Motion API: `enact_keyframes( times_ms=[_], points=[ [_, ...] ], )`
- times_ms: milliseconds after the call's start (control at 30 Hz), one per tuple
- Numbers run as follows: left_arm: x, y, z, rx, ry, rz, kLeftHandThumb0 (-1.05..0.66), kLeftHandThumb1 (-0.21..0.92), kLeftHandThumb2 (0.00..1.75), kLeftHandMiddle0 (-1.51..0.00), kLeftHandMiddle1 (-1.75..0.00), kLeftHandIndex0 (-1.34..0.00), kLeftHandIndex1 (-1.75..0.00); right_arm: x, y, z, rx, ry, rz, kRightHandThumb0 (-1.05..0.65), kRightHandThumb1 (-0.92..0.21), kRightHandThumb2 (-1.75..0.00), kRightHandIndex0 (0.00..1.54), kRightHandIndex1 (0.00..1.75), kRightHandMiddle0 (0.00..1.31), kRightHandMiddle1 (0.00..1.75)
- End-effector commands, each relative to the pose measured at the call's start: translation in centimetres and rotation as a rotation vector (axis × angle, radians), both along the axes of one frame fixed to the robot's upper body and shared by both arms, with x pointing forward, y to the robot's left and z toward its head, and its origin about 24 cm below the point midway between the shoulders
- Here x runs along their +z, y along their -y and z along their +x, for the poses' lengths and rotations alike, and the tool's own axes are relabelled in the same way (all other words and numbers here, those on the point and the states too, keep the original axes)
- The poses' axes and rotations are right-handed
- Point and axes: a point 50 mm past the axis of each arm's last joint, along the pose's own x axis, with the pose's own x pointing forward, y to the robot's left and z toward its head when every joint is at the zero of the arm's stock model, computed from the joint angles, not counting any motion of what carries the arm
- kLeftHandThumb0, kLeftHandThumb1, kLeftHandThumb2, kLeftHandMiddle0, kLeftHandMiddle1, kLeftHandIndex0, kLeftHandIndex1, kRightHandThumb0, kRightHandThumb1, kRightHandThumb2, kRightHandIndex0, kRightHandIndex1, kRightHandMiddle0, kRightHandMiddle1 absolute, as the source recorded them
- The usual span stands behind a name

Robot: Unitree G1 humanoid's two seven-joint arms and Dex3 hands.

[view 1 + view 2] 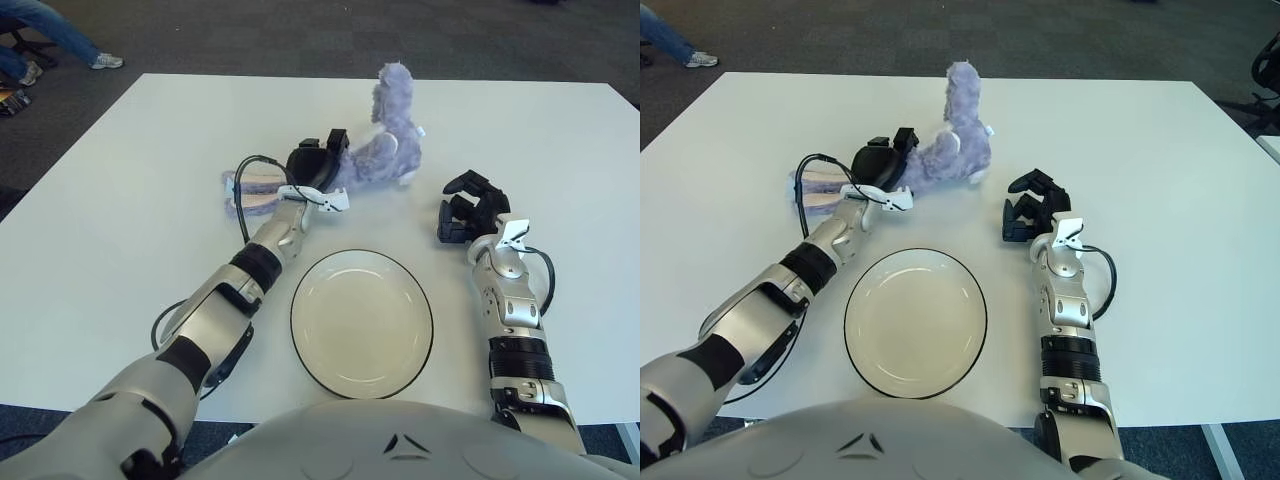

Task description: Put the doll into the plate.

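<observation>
A purple plush doll [388,135] lies at the back middle of the white table [120,200], its pink-lined ears [255,185] stretched out to the left. My left hand [315,162] is shut on the doll's head, between its torso and ears. An empty white plate [362,322] with a dark rim lies near the front edge, just in front of that hand. My right hand [1033,208] shows to the right of the plate, fingers relaxed and holding nothing.
A person's legs and shoes [60,35] and a chair base show on the carpet beyond the table's far left corner. A black cable [245,190] loops around my left wrist.
</observation>
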Motion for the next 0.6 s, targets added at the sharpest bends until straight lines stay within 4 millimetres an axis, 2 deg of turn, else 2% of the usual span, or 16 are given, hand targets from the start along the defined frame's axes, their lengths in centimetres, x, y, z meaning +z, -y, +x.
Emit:
enact_keyframes(
  times_ms=[0, 233, 333, 400, 567],
  points=[
    [-2.0, -1.6, -0.5, 0.042, -0.092, 0.03, 0.0, 0.04, 1.64, -0.7, -1.74, -0.7, -1.75, -0.8, 0.2, -0.3, -0.002, -0.05, -0.01, -0.02, 0.05, -1.64, 0.9, 1.75, 0.79, 1.47],
    [-0.8, -2.2, -0.6, 0.062, -0.044, -0.007, 0.0, 0.12, 1.55, -0.64, -1.73, -0.64, -1.75, -0.9, 0.2, -0.3, 0.003, -0.048, -0.005, -0.02, 0.05, -1.64, 0.9, 1.75, 0.79, 1.47],
    [-0.1, -2.5, -0.7, 0.067, -0.028, -0.011, 0.0, 0.02, 1.54, -0.9, -1.39, -0.7, -1.75, -1.0, 0.2, -0.3, 0.003, -0.048, -0.008, -0.02, 0.05, -1.64, 0.9, 1.75, 0.8, 1.46],
    [0.5, -2.9, -0.7, 0.069, -0.017, -0.013, 0.0, -0.01, 1.55, -0.96, -1.33, -0.71, -1.75, -1.0, 0.1, -0.2, 0.004, -0.05, -0.008, -0.02, 0.05, -1.65, 0.9, 1.75, 0.8, 1.46],
    [1.9, -3.6, -1.2, 0.071, 0.018, -0.02, 0.0, -0.03, 1.6, -0.97, -1.42, -0.68, -1.75, -1.0, 0.1, -0.2, 0.006, -0.053, -0.01, -0.02, 0.05, -1.65, 0.9, 1.75, 0.79, 1.47]
  ],
)
